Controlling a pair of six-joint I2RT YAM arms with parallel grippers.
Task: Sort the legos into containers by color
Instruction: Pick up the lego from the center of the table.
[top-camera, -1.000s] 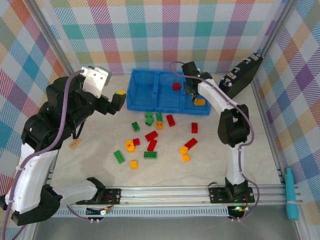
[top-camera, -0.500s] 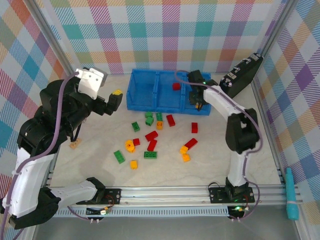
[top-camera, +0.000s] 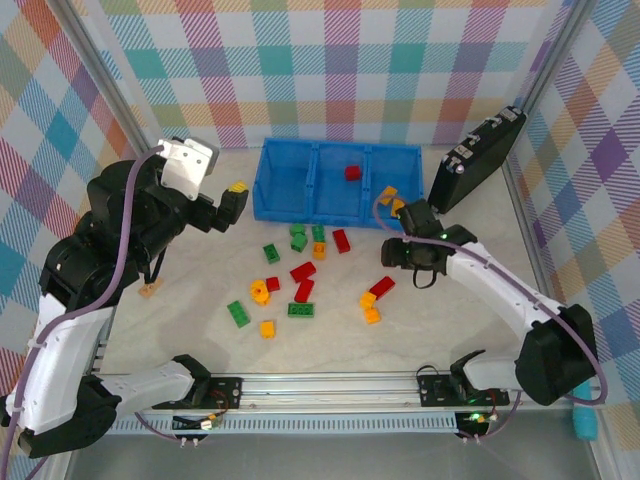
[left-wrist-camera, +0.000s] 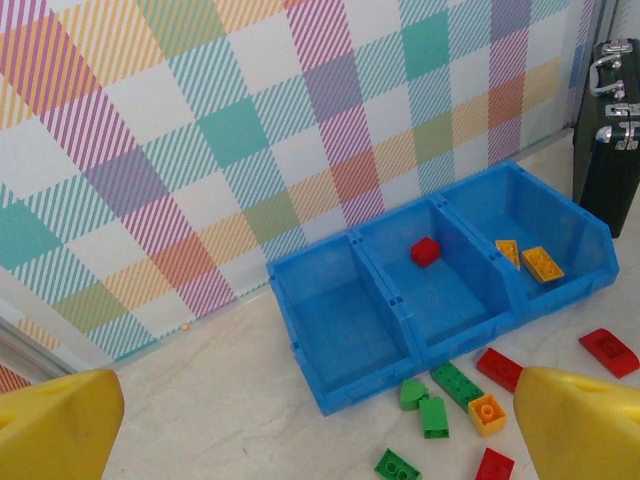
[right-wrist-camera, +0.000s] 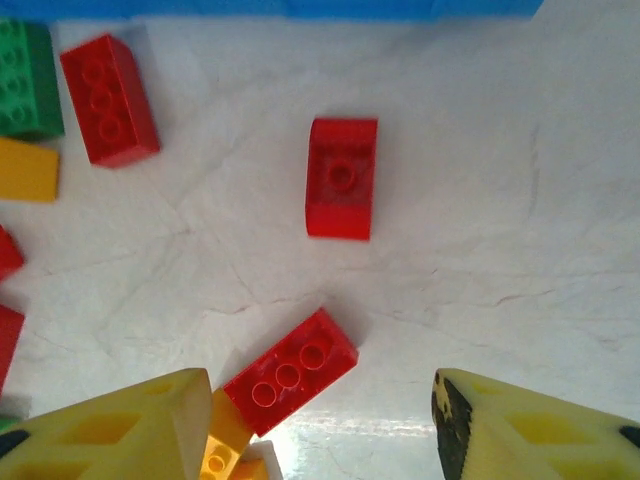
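Note:
The long blue bin (top-camera: 300, 205) stands at the back with three containers. Its left one (left-wrist-camera: 345, 320) is empty, the middle holds a red lego (left-wrist-camera: 425, 251), the right holds two yellow-orange legos (left-wrist-camera: 541, 263). Red, green and yellow-orange legos lie scattered on the table in front of it. My right gripper (top-camera: 393, 253) hovers low over the table, open; a red lego (right-wrist-camera: 290, 371) lies on the table between its yellow fingers (right-wrist-camera: 110, 430), untouched, and another red one (right-wrist-camera: 342, 192) lies further on. My left gripper (top-camera: 230, 203) is raised left of the bin, open and empty.
A black case (top-camera: 478, 152) leans at the back right beside the bin. A small tan card (top-camera: 150, 289) lies at the left. The metal rail (top-camera: 330, 385) runs along the near edge. Green legos (top-camera: 298, 240) cluster close under the bin's front wall.
My right gripper has left the bin's right compartment and swung down toward the near side over the table, its jaws opening. A yellow-orange lego stays in that compartment. The left arm barely moved.

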